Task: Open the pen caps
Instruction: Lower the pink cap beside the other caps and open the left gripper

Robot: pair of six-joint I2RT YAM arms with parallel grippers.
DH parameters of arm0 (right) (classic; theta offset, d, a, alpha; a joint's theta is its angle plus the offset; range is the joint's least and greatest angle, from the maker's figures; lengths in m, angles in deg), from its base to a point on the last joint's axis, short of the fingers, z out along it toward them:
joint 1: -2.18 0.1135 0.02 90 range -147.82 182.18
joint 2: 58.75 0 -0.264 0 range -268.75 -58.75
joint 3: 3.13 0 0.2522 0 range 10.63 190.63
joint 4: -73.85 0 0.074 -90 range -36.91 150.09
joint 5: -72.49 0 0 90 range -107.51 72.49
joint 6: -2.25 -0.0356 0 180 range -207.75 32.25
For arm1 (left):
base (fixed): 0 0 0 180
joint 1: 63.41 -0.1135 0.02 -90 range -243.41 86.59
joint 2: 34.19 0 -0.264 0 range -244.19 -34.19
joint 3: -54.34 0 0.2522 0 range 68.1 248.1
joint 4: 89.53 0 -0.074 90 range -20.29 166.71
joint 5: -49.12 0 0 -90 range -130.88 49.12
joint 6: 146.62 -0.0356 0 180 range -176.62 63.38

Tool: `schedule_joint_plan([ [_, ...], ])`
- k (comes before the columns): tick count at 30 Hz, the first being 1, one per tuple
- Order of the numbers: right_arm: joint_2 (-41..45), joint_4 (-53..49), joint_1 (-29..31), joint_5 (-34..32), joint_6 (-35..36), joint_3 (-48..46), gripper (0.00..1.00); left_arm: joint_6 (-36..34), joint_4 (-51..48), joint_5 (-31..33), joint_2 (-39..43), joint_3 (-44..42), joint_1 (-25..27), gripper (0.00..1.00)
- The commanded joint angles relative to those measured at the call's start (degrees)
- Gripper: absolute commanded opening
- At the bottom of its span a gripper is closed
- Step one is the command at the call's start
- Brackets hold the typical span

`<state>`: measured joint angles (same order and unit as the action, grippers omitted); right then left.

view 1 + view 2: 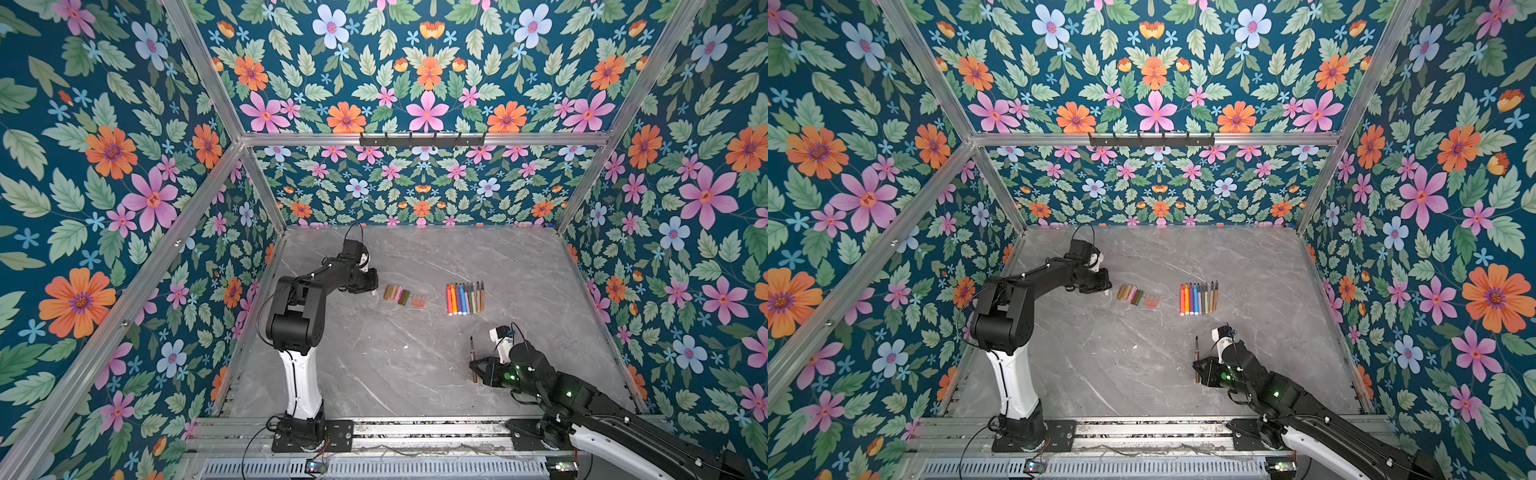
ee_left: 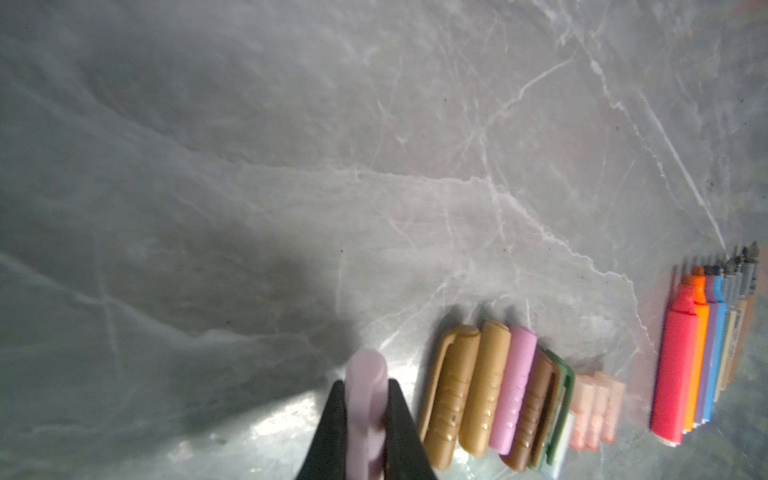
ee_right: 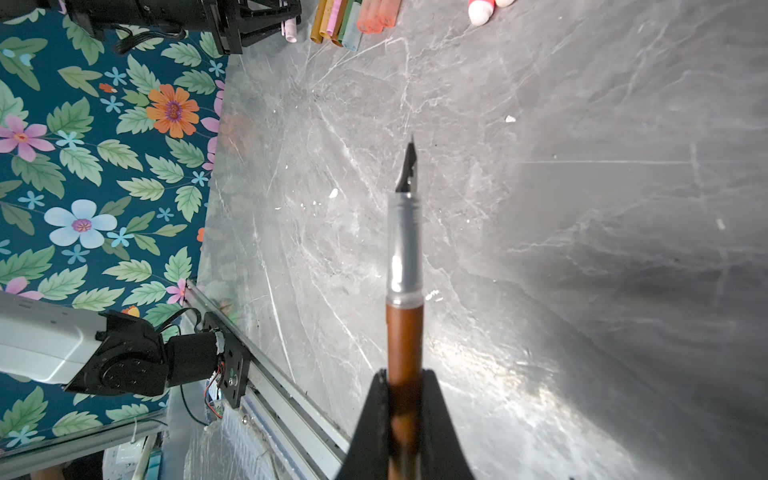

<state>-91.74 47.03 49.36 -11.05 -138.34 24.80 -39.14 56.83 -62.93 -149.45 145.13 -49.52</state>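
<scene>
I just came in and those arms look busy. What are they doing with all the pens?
The left gripper is shut on a pale pink cap beside the row of loose caps. The right gripper is shut on a brown pen, nib bare, near the front of the table. The other pens lie uncapped in a row.
</scene>
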Motion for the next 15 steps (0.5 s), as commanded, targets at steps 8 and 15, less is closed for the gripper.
schedule_joint_plan([
  [8,-2.05,2.48,-0.16,-0.79,-0.35,0.51,0.00,1.02,2.62,-6.74,-0.75,-0.46,-0.03,0.29],
  [15,-1.19,2.12,-0.24,-0.75,-0.48,0.26,0.00,1.76,3.05,-7.20,0.01,-0.52,-0.01,0.37],
])
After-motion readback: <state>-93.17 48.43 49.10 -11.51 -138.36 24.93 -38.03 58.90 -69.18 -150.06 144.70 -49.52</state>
